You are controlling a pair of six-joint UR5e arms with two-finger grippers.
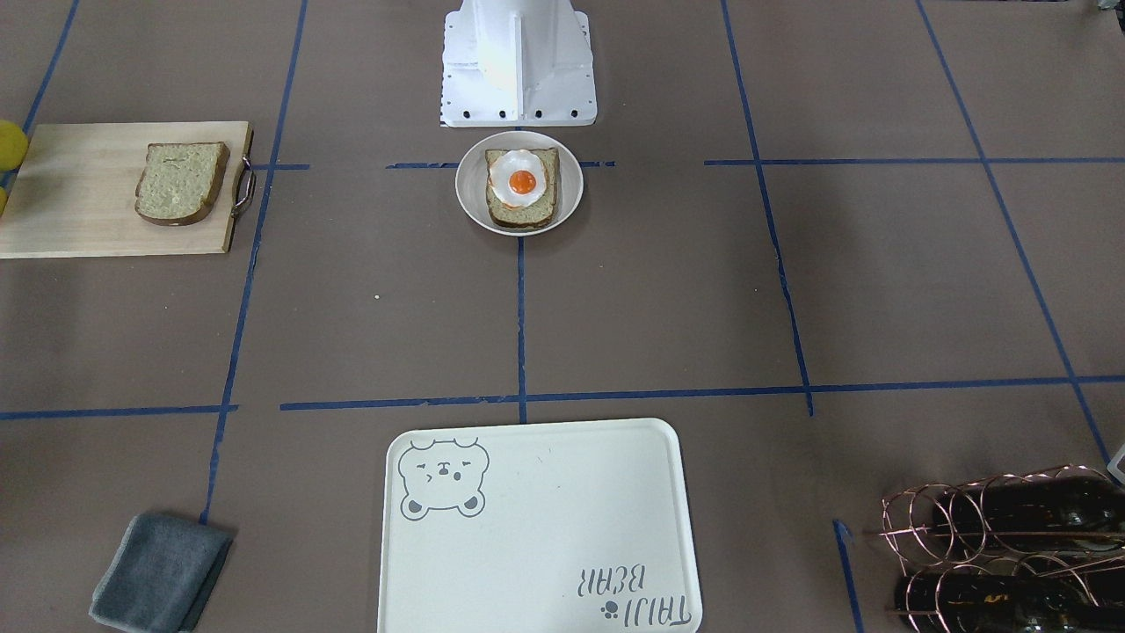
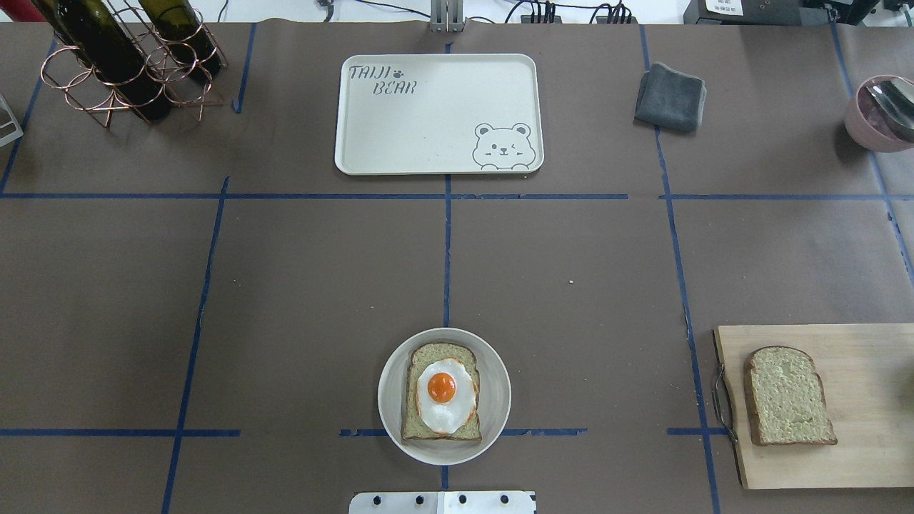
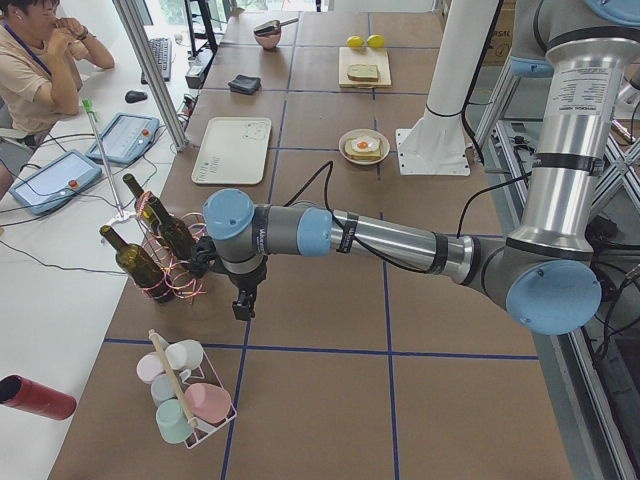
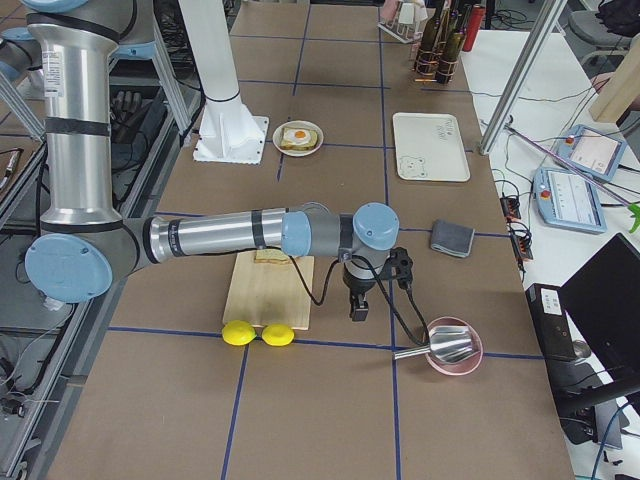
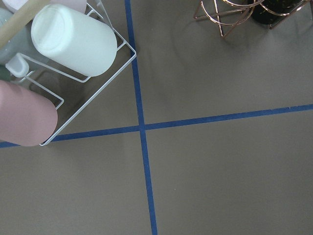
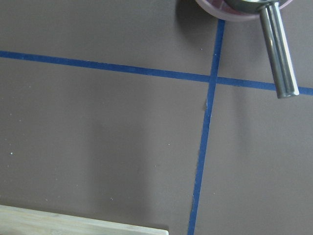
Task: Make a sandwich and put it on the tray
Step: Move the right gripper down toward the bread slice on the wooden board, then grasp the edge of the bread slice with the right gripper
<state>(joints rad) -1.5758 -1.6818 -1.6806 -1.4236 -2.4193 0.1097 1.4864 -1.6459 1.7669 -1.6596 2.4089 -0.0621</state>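
Observation:
A small round cream dish (image 2: pixel 386 400) near the robot base holds one bread slice (image 2: pixel 428 355) with a fried egg (image 2: pixel 443 392) on top; it also shows in the front view (image 1: pixel 522 186). A second bread slice (image 2: pixel 789 395) lies on the wooden cutting board (image 2: pixel 864 442), at the left in the front view (image 1: pixel 180 182). The cream tray (image 2: pixel 428 128) with the bear drawing sits at the far side with nothing on it. My left gripper (image 3: pixel 243 305) hangs beside the bottle rack and my right gripper (image 4: pixel 358 310) past the cutting board. I cannot tell whether either is open or shut.
A copper rack with wine bottles (image 2: pixel 128 57) stands far left. A folded grey cloth (image 2: pixel 670 98) lies right of the tray. A pink bowl with a metal scoop (image 2: pixel 882 111) is far right. A wire rack of cups (image 3: pixel 185 390) and two lemons (image 4: pixel 258 334) lie at the table ends.

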